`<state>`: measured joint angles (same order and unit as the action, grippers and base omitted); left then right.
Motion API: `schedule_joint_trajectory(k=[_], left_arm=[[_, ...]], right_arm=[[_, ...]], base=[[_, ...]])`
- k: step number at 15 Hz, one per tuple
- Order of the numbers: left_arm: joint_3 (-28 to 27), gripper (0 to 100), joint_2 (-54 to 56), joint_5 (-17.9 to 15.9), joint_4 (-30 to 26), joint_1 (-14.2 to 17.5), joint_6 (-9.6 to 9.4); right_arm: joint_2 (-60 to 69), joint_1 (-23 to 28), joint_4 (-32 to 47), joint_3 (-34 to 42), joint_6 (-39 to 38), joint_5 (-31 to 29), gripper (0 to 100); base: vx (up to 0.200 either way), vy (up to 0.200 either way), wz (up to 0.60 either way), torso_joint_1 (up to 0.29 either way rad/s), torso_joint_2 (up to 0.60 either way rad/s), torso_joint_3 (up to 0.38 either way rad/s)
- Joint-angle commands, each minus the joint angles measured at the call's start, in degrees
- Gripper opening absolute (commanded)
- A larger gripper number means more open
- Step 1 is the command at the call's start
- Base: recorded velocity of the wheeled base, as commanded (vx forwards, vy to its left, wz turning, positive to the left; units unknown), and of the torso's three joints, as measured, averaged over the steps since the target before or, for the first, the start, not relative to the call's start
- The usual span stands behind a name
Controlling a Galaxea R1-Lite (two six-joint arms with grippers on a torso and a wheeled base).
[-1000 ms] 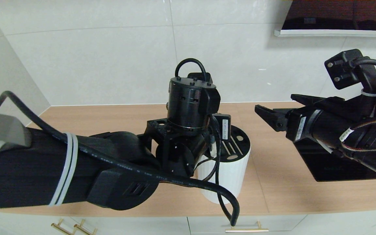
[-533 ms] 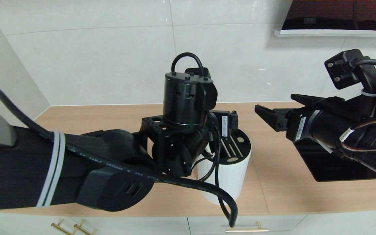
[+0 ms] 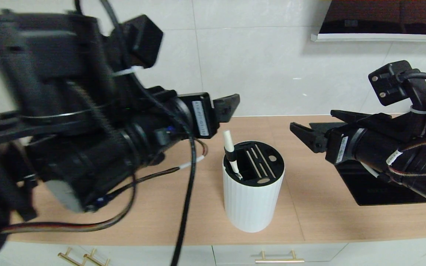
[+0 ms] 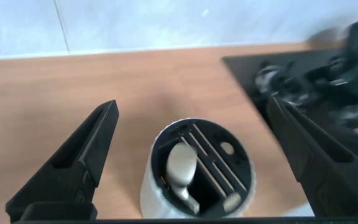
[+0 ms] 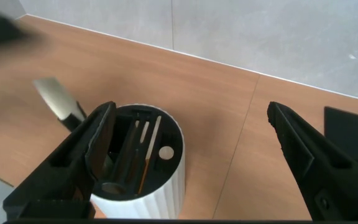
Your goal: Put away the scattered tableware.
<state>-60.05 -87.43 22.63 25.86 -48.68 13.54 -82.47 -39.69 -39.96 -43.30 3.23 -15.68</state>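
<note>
While the left end effector [image 4: 191, 121] hangs released, jaws spread wide, above the white utensil holder [image 3: 252, 199], the right end effector [image 3: 311, 119] is likewise released near it. A white-handled utensil [image 3: 229, 146] stands tilted in the holder's slotted top, on the tabletop [image 3: 161, 210] beside a black cooktop [image 3: 375, 192].

Ribbed matt plastic holder [image 3: 253, 208], wood-grain counter [image 3: 320, 216]

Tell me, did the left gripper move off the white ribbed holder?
Yes. The left gripper rose off the white ribbed holder toward the robot's left, leaving a white-handled utensil standing inside.
</note>
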Motion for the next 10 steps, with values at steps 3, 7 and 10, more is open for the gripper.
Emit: schedule_joint_trajectory(k=[3,7,10], left_arm=[[18.4,100,27.7,-13.2,-0.2,10.5,0.08],[32.0,100,44.4,-13.7,-2.4,19.1,-0.10],[36.5,100,54.4,-13.7,-9.2,23.8,-0.10]], right_arm=[[5.1,0.9,0.0,3.8,-0.6,-0.2,100],[19.5,10.0,0.3,13.1,-0.5,-0.4,100],[33.1,21.3,5.7,18.6,-0.5,-0.2,100]], base=[[0.000,0.000,0.00,0.000,0.00,0.000],[0.000,0.000,0.00,0.000,0.00,0.000],[0.000,0.000,0.00,0.000,0.00,0.000]])
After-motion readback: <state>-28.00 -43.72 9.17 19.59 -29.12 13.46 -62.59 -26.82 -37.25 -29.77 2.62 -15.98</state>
